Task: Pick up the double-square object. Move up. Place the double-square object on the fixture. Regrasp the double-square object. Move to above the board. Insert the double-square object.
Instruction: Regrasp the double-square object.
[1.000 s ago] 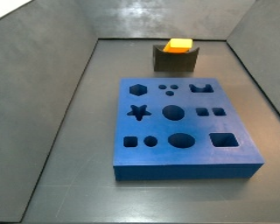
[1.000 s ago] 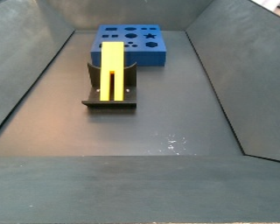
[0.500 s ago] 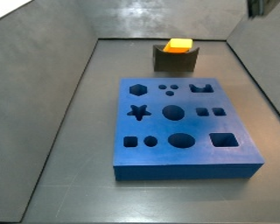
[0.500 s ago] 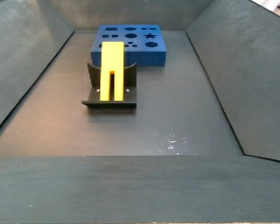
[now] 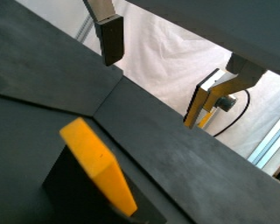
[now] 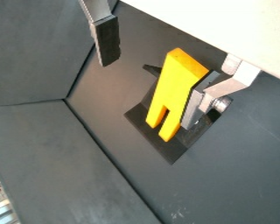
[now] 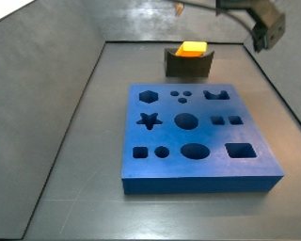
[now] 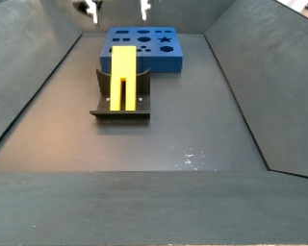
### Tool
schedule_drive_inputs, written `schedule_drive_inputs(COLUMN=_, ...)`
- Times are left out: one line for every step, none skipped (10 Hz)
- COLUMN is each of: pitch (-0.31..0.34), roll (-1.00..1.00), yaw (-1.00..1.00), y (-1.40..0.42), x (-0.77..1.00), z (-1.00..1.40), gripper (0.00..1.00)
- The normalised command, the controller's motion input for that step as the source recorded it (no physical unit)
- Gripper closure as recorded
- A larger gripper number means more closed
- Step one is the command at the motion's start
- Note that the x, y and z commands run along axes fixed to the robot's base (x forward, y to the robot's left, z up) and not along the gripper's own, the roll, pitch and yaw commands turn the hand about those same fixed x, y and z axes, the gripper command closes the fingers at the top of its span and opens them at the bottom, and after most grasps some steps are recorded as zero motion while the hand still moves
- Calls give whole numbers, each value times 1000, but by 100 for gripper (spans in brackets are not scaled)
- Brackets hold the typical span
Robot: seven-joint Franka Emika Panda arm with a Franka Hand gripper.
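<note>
Two fingers (image 6: 106,39) apart, gripper (image 6: 166,57) open, empty

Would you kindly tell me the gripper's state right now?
Gripper: open, holding nothing, above the double-square object resting on the fixture.

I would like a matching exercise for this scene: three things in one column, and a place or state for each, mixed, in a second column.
1. yellow bar
2. blue board
3. gripper

a. open, holding nothing, high above the floor
b. flat on the floor, all holes unfilled
c. resting on the fixture

Pairs: 1-c, 2-b, 3-a
</note>
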Motion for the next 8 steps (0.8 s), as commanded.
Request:
schedule_drive_inputs(pitch=-111, roll=77, yaw=19, y=20, x=98, z=-1000, gripper=0)
schedule_drive_inputs(pitch=-97, roll=77, yaw=-10, y=13, x=102, z=-1000, gripper=0)
schedule_drive_inputs(pitch=-86, roll=77, yaw=-21, y=12, x=105, z=-1000, gripper=0)
schedule_drive_inputs(pitch=-63, roll=71, yaw=-35, y=9, x=95, z=-858, gripper=0)
schedule_drive_inputs(pitch=-40, roll=69, yaw=-42, y=5, x=83, z=-730, gripper=0)
schedule_drive_inputs(pitch=-21, roll=71, yaw=-40, y=2, x=74, z=-605, gripper=0)
schedule_drive_inputs(pitch=-5, roll=67, yaw=-29, y=0, x=75, z=-443, gripper=0)
schedule_drive_inputs(pitch=8, roll=69, yaw=-15, y=1, x=74, z=-330, gripper=0)
